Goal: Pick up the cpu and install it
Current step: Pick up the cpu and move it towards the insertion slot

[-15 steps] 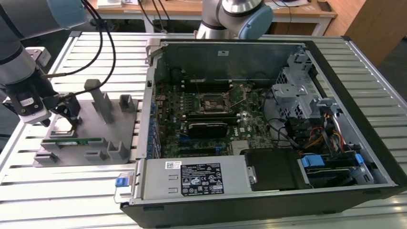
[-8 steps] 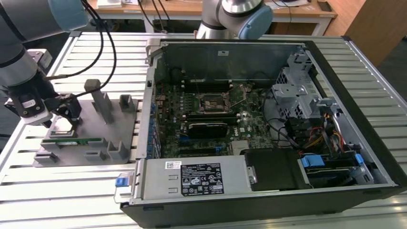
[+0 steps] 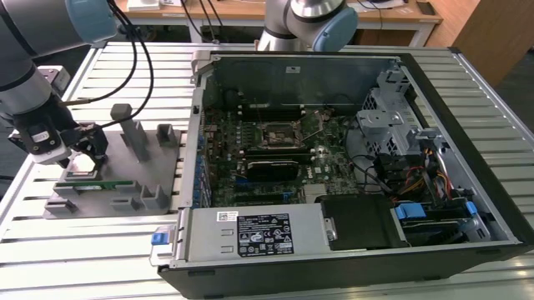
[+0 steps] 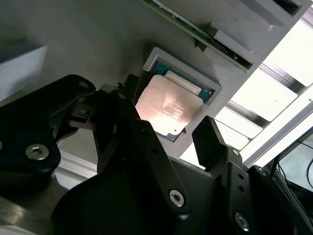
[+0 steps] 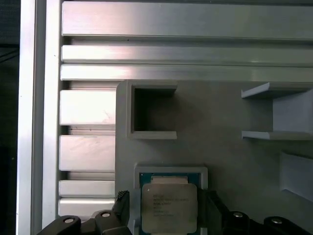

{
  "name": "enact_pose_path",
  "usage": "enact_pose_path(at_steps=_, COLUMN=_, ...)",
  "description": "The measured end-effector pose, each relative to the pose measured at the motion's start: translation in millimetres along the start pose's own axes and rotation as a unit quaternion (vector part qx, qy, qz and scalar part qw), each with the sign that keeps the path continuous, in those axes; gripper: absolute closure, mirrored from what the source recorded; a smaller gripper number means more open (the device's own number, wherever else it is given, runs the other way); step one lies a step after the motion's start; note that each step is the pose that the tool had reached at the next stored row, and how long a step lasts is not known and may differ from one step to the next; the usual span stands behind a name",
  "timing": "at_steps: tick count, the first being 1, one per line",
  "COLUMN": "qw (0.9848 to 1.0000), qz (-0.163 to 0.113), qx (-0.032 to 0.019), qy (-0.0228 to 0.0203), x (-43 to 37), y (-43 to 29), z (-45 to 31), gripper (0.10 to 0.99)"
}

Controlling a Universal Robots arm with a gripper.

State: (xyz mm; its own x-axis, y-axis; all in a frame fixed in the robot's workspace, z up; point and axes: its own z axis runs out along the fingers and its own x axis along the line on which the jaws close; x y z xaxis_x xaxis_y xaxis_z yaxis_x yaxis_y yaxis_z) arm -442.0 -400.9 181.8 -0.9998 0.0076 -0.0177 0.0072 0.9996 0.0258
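Two dark fingers (image 5: pixel 122 208) of the hand (image 5: pixel 168 211) stand spread apart, one on each side of the cpu (image 5: pixel 168 205), gripping nothing. The cpu lies flat, silver top up, in a square pocket of a grey tray (image 5: pixel 225 112); a raised rim runs round it, with a gap at each of the two sides where the fingers stand. In both wrist views the fingers flank the pocket at the gaps in that rim; whether they touch it cannot be told. In the second wrist view the hand (image 4: pixel 168 111) hangs over the cpu (image 4: pixel 166 105), and a memory stick (image 4: pixel 195 28) lies near the pocket. In the exterior view the hand (image 3: pixel 84 153) hangs low over the tray (image 3: pixel 109 201), which sits on a slatted metal table (image 3: pixel 84 256) towards the exterior view's left. Upright posts (image 3: pixel 134 134) rise close beside the hand; a computer case (image 3: pixel 334 156) lies open just beside the tray; bare slats lie open on the tray's other sides.
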Motion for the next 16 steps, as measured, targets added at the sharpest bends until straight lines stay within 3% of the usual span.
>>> enact_pose_path(at_steps=3, qw=1.0, qz=0.0, qx=0.0, qy=0.0, x=0.0, y=0.2, z=0.2, gripper=0.384)
enact_pose_path(at_steps=6, qw=1.0, qz=0.0, qx=0.0, qy=0.0, x=0.0, y=0.3, z=0.3, gripper=0.514)
enact_pose_path(at_steps=11, qw=1.0, qz=0.0, qx=0.0, qy=0.0001, x=0.0, y=0.3, z=0.4, gripper=0.545)
enact_pose_path(at_steps=16, qw=1.0, qz=0.0, qx=0.0, qy=0.0, x=-0.1, y=0.4, z=-5.8, gripper=0.545)
